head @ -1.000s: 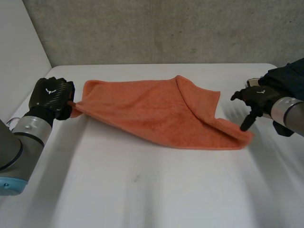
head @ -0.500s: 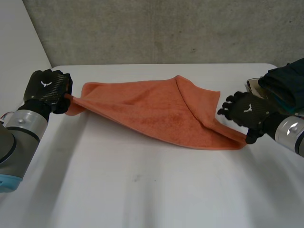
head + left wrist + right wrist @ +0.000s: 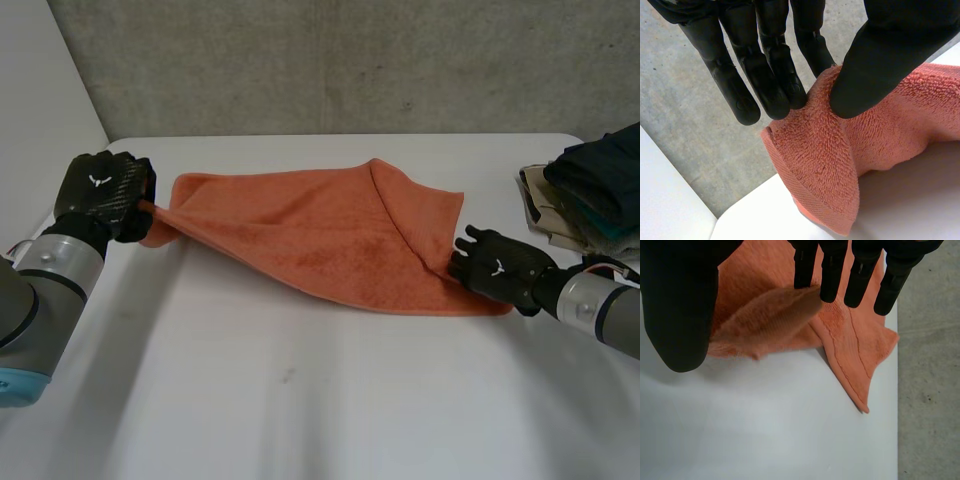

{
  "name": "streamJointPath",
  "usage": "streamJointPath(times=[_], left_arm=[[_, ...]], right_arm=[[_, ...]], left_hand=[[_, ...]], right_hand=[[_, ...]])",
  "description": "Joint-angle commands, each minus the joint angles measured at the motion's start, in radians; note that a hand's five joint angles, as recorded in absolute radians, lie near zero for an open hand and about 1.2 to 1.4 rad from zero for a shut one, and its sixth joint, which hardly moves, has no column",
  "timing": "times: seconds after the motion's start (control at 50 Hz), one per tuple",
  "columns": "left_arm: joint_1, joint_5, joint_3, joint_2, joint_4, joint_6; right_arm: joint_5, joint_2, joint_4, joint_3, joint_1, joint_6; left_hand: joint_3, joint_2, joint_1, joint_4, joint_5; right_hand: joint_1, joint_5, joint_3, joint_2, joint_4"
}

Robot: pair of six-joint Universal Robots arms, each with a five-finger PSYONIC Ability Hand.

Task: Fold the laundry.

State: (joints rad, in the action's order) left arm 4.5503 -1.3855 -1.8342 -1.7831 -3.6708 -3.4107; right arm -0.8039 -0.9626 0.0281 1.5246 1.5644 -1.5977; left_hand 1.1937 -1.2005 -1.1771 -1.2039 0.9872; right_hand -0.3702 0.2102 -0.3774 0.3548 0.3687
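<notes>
An orange towel (image 3: pixel 320 235) lies spread across the white table (image 3: pixel 300 400), with its right part folded over into a ridge. My left hand (image 3: pixel 103 195) holds the towel's left corner a little above the table. In the left wrist view the thumb (image 3: pixel 880 60) and fingers (image 3: pixel 770 80) pinch that corner of the towel (image 3: pixel 825 165). My right hand (image 3: pixel 495 268) rests low at the towel's near right corner. In the right wrist view its fingers (image 3: pixel 832 270) are straight, the thumb (image 3: pixel 680 305) stands wide apart, and a raised flap of towel (image 3: pixel 770 315) lies between them.
A pile of dark and light clothes (image 3: pixel 585 190) sits at the table's right edge, just behind my right arm. A concrete wall runs behind the table. Bare tabletop stretches along the near side in front of the towel.
My right hand has come down and moved left from beside the towel onto its near right corner. My left hand has lifted slightly, still pinching the left corner.
</notes>
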Motion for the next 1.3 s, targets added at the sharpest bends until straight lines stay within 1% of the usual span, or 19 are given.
streamJointPath(times=[0.02, 0.06, 0.08, 0.16, 0.22, 0.24, 0.28, 0.32, 0.4, 0.46, 0.58, 0.68, 0.82, 0.94, 1.0, 1.08, 1.12, 1.2, 1.3], left_arm=[[0.003, -0.003, 0.003, -0.001, 0.000, -0.004], [0.004, -0.001, 0.004, 0.001, 0.000, -0.001], [0.004, -0.001, 0.004, 0.002, 0.000, -0.001], [0.012, -0.003, 0.004, 0.007, 0.011, 0.001], [0.019, -0.003, 0.006, 0.030, 0.043, 0.004], [0.022, -0.003, 0.012, 0.054, 0.076, 0.002], [0.027, -0.004, 0.020, 0.089, 0.127, 0.004], [0.047, 0.000, 0.038, 0.152, 0.226, 0.002], [0.094, 0.011, 0.093, 0.252, 0.398, -0.002], [0.122, 0.026, 0.128, 0.310, 0.487, -0.004], [0.168, 0.106, 0.234, 0.422, 0.659, -0.009], [0.167, 0.135, 0.262, 0.413, 0.718, -0.019], [0.108, 0.109, 0.283, 0.156, 0.726, -0.166], [0.073, -0.006, 0.397, -0.091, 0.727, -0.265], [0.049, -0.044, 0.437, -0.143, 0.733, -0.243], [0.041, -0.056, 0.440, -0.125, 0.718, -0.181], [0.039, -0.056, 0.435, -0.108, 0.700, -0.151], [0.033, -0.058, 0.399, -0.078, 0.614, -0.107], [0.038, -0.060, 0.374, -0.081, 0.551, -0.101]], right_arm=[[-0.021, 0.077, -0.066, -0.066, 0.011, -0.013], [-0.026, 0.096, -0.065, -0.087, 0.013, -0.016], [-0.027, 0.099, -0.063, -0.090, 0.014, -0.018], [-0.032, 0.079, -0.031, -0.092, 0.013, -0.066], [-0.035, 0.019, -0.010, -0.083, 0.009, -0.197], [-0.049, -0.048, -0.007, -0.087, 0.002, -0.309], [-0.087, -0.122, 0.003, -0.096, -0.012, -0.436], [-0.167, -0.220, 0.030, -0.115, -0.062, -0.631], [-0.228, -0.338, 0.096, -0.142, -0.110, -0.835], [-0.248, -0.396, 0.183, -0.165, -0.132, -0.857], [-0.255, -0.481, 0.478, -0.245, -0.136, -0.846], [-0.264, -0.481, 0.527, -0.231, -0.078, -0.840], [-0.322, -0.352, 0.475, -0.208, -0.004, -0.840], [-0.434, -0.153, 0.458, -0.300, 0.077, -0.844], [-0.474, -0.113, 0.448, -0.314, 0.095, -0.907], [-0.468, -0.137, 0.379, -0.232, 0.109, -1.030], [-0.457, -0.172, 0.343, -0.180, 0.120, -1.051], [-0.399, -0.344, 0.213, 0.079, 0.128, -1.045], [-0.356, -0.375, 0.061, 0.264, 0.109, -1.001]], left_hand=[[0.203, -0.196, -0.219, -0.192, 0.235], [0.203, -0.196, -0.219, -0.192, 0.235], [0.203, -0.196, -0.219, -0.192, 0.235], [0.203, -0.196, -0.219, -0.192, 0.235], [0.203, -0.196, -0.219, -0.192, 0.235], [0.203, -0.196, -0.219, -0.192, 0.235], [0.203, -0.196, -0.219, -0.192, 0.235], [0.203, -0.196, -0.219, -0.192, 0.235], [0.203, -0.196, -0.219, -0.192, 0.235], [0.203, -0.196, -0.219, -0.192, 0.235], [0.203, -0.196, -0.219, -0.192, 0.235], [0.203, -0.196, -0.219, -0.192, 0.235], [0.203, -0.196, -0.219, -0.192, 0.235], [0.203, -0.196, -0.219, -0.192, 0.235], [0.203, -0.196, -0.219, -0.192, 0.235], [0.203, -0.196, -0.219, -0.192, 0.235], [0.203, -0.196, -0.219, -0.192, 0.235], [0.203, -0.196, -0.219, -0.192, 0.235], [0.203, -0.196, -0.219, -0.192, 0.235]], right_hand=[[-0.349, 0.335, -0.342, 0.365, 0.351], [-0.929, 0.915, -0.922, 0.945, 0.931], [-1.025, 1.011, -1.018, 1.040, 1.027], [-1.026, 1.012, -1.019, 1.041, 1.028], [-1.026, 1.012, -1.019, 1.041, 1.028], [-1.026, 1.012, -1.019, 1.041, 1.028], [-1.026, 1.012, -1.019, 1.041, 1.028], [-1.026, 1.012, -1.019, 1.041, 1.028], [-1.026, 1.012, -1.019, 1.041, 1.028], [-1.026, 1.012, -1.019, 1.041, 1.028], [-1.026, 1.012, -1.019, 1.041, 1.028], [-1.026, 1.012, -1.019, 1.041, 1.028], [-1.026, 1.012, -1.019, 1.041, 1.028], [-1.026, 1.012, -1.019, 1.041, 1.028], [-0.616, 0.602, -0.609, 0.632, 0.618], [-0.026, 0.011, -0.018, 0.041, 0.027], [-0.022, 0.007, -0.014, 0.037, 0.023], [0.031, -0.046, 0.038, -0.016, -0.030], [0.025, -0.040, 0.033, -0.010, -0.024]])
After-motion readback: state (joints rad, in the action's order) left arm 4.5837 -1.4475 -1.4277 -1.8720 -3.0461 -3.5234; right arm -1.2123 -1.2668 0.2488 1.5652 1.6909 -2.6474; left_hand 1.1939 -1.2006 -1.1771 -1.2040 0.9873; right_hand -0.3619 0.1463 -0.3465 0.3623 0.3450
